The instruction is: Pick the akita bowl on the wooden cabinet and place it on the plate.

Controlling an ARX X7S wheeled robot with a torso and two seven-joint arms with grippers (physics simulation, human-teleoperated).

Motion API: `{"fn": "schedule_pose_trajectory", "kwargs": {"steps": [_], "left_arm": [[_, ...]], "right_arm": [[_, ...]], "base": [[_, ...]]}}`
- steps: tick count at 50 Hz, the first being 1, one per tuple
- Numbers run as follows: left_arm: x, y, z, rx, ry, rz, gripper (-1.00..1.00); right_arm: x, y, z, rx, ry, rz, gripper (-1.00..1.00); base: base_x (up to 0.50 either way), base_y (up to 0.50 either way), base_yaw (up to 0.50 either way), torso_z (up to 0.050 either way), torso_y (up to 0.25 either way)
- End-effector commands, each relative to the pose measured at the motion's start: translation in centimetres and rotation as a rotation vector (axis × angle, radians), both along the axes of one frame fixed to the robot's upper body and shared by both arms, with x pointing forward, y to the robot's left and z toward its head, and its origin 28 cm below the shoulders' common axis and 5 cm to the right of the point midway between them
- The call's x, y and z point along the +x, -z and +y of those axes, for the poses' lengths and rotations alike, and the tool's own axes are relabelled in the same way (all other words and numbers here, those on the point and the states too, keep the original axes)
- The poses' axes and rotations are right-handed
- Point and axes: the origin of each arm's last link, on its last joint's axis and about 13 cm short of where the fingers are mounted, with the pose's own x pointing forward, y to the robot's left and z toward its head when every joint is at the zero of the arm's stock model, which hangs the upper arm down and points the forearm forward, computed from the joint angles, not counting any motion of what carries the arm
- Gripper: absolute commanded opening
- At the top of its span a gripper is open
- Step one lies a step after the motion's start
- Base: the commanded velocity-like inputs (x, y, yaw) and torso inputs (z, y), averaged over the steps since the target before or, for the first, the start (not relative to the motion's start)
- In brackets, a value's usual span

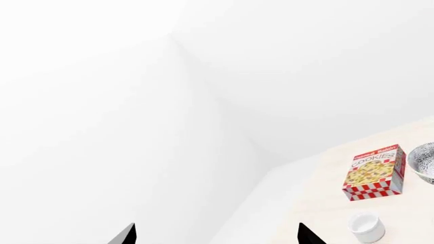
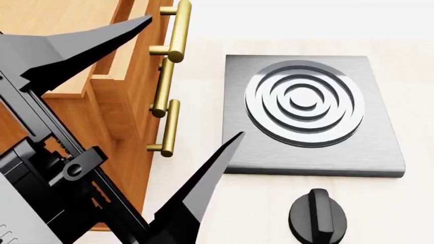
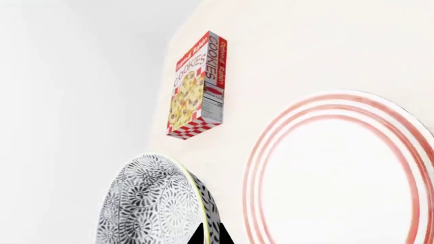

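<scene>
— Looking for the bowl (image 3: pixel 156 203): where is it?
— Right up against the right end effector (image 3: pixel 210 237). Two dark fingertips pinch its rim, and it is held beside the plate (image 3: pixel 339 173), which lies just beyond that end effector on the bench (image 3: pixel 285 46).
— Grasping it, then?
— Yes; both tips show, closed on its rim.
— Anything else out there?
— A cookie box (image 3: pixel 196 86) stands farther out from the bowl and plate.
— And the left end effector (image 1: pixel 217 235)?
— Released, fingers spread wide with nothing between them. The cookie box and a white cup (image 1: pixel 366 226) lie off to one side of it. In the head view it hangs close to the cabinet (image 2: pixel 101 76), with a hob (image 2: pixel 312 112) and a knob (image 2: pixel 317 216) beyond.
</scene>
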Motion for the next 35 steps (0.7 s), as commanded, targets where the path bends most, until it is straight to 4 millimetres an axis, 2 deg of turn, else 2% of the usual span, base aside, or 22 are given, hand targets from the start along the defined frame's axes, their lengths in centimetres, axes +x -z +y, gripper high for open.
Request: {"fn": "schedule_pose_trajectory", "kwargs": {"steps": [1, 35], "left_arm": [[-0.1, -0.3, -0.4, 0.004, 0.041, -0.009, 1.00], [0.0, -0.1, -0.3, 0.006, 0.040, -0.006, 1.00]], "right_arm": [[0.0, 0.9, -0.5, -0.027, 0.018, -0.026, -1.00], [0.3, 3.2, -1.2, -0.026, 0.005, 0.024, -1.00]], "base": [[0.00, 0.00, 0.00, 0.000, 0.000], [0.00, 0.00, 0.00, 0.000, 0.000]]}}
